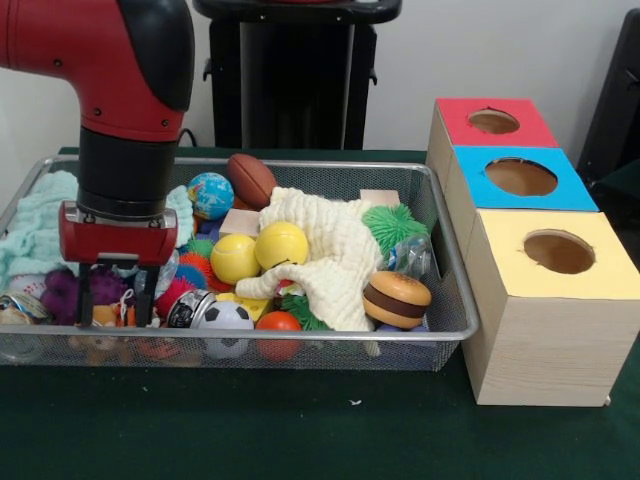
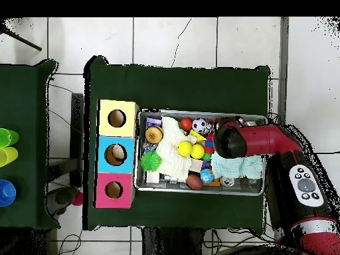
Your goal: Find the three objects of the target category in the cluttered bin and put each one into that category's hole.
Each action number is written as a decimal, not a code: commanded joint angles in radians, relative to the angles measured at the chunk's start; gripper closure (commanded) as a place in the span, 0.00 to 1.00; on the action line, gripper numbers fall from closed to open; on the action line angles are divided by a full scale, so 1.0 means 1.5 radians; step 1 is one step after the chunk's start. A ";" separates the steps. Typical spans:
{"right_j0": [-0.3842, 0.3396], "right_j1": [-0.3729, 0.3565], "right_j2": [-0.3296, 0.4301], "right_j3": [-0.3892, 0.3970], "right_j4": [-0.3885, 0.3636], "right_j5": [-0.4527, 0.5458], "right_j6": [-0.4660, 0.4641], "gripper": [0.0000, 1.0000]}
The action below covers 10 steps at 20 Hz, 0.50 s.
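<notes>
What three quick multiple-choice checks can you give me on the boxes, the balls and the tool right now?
1. Which box face lies farthest from the front camera?
A) yellow B) blue C) red

2. How many yellow balls lie side by side mid-bin?
A) two B) one C) four

3. Where is the tool?
A) over the red hole B) lowered into the bin's end away from the boxes C) drawn back off the table

Key:
1 C: the red hole sits behind the blue and yellow ones.
2 A: two yellow balls touch beside the cream cloth.
3 B: the tool hangs low inside the bin, fingers apart, among the toys.
</notes>
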 commanded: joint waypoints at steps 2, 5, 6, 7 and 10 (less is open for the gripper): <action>-0.038 0.070 0.051 -0.002 0.002 0.076 -0.120 0.00; -0.043 0.074 0.057 0.001 0.008 0.081 -0.120 0.00; -0.044 0.074 0.058 0.002 0.010 0.084 -0.118 0.00; -0.046 0.075 0.060 0.004 0.011 0.085 -0.117 0.00; -0.050 0.079 0.065 0.005 0.017 0.088 -0.111 0.00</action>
